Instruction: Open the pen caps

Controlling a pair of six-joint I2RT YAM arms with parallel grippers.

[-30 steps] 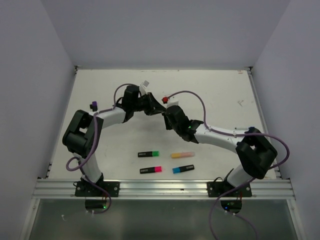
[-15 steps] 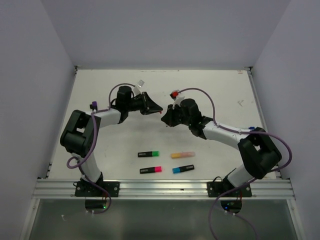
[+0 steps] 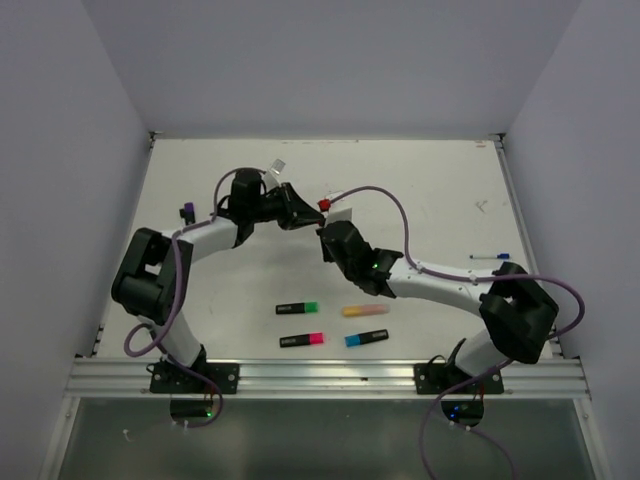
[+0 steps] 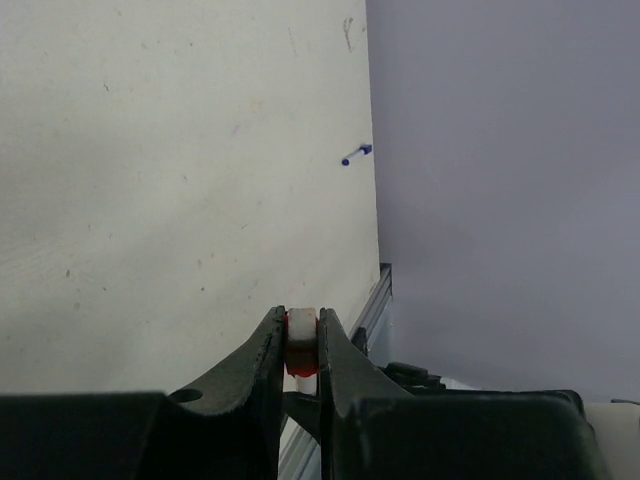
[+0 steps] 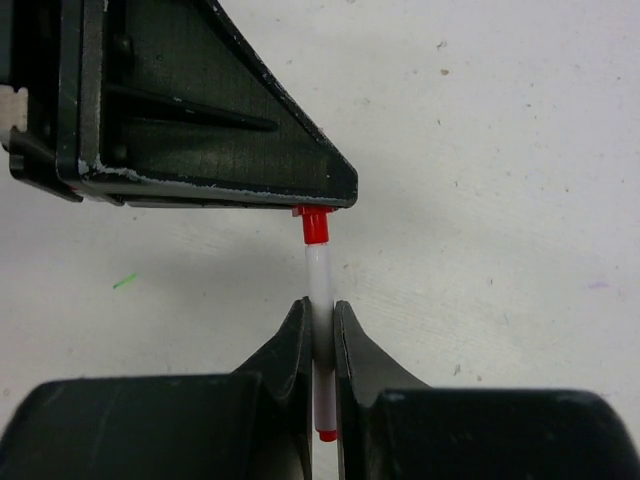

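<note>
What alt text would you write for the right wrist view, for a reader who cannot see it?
Close up, the right gripper is shut on a thin white pen. The pen's red cap points away and meets the tip of the left gripper, a black wedge across the top, over a white table.

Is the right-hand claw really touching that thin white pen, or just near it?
Touching. In the right wrist view both fingers of the right gripper press against the white pen, one on each side of its barrel, with no gap.
</note>
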